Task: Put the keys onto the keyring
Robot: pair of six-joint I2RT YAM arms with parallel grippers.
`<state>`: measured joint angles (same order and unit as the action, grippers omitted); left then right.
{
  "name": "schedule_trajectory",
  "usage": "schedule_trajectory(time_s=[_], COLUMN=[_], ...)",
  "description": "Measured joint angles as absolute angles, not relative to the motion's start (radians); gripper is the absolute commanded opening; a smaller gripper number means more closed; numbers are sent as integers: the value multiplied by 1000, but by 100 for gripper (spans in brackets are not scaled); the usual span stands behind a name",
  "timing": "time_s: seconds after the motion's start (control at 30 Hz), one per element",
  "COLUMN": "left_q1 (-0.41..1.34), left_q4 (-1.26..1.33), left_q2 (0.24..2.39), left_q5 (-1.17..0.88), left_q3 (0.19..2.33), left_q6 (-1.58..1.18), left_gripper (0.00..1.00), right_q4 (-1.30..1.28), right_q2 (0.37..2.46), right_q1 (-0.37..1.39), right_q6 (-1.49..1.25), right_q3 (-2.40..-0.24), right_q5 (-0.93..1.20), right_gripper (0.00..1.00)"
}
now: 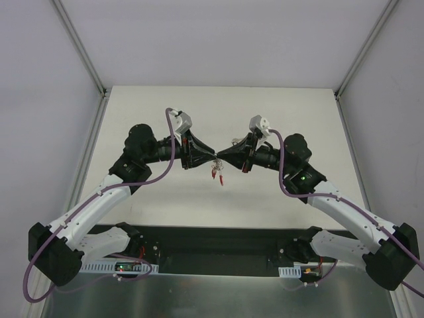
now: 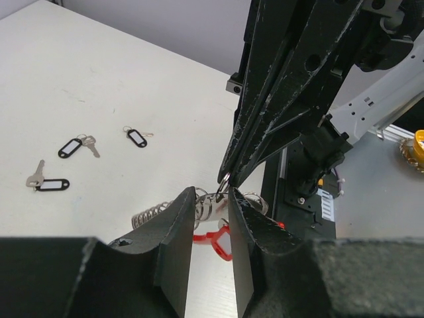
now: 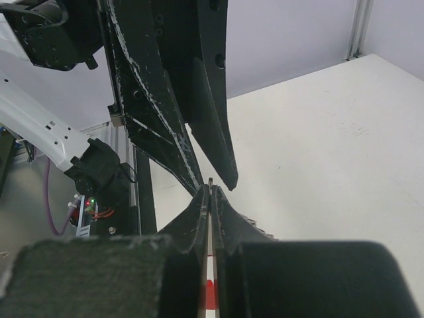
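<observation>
Both grippers meet above mid-table. My right gripper [image 1: 220, 158] [image 3: 209, 188] is shut on a small thin metal ring [image 2: 224, 180], and a red-tagged key [image 2: 224, 241] hangs just under it. The left gripper [image 1: 212, 156] [image 2: 211, 197] has its jaws narrow, with the grey coiled metal of the keyring [image 2: 150, 213] filling the gap between the fingertips. Red pieces [image 1: 216, 175] dangle below the two grippers. Three black-tagged keys [image 2: 69, 147] [image 2: 136, 137] [image 2: 48, 183] lie flat on the table towards the back right.
The white table [image 1: 165, 106] has walls and aluminium posts at both back corners. A black base plate [image 1: 212, 242] with both arm mounts runs along the near edge. Beyond the table's edge, the left wrist view shows the right arm's base [image 2: 311, 179].
</observation>
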<state>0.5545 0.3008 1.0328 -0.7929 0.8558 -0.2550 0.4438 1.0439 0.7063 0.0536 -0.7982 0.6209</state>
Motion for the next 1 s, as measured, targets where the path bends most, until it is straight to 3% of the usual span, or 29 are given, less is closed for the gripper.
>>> schedule_trajectory(time_s=[0.2,0.27,0.43,0.7,1.0], left_q1=[554,554,548,548,548], left_q4=[302,302,307,164,-65], left_q2=[1041,1041,1042,1024,1000], left_q5=[-830,-838,-856,-828,-752], left_q3=[856,856,856,887,952], left_q6=[-266,-270,-276,-203,-75], left_gripper=[12,1,0,0,0], right_q4=[456,461,471,425,193], right_q2=[1055,1058,1060,1074,1094], right_q1=[704,704,704,704,704], right_q6=[44,39,32,31,115], right_q3=[-798,-798,-798,-817,-930], right_q5=[631,634,643,656,660], right_gripper=[1,1,1,37,42])
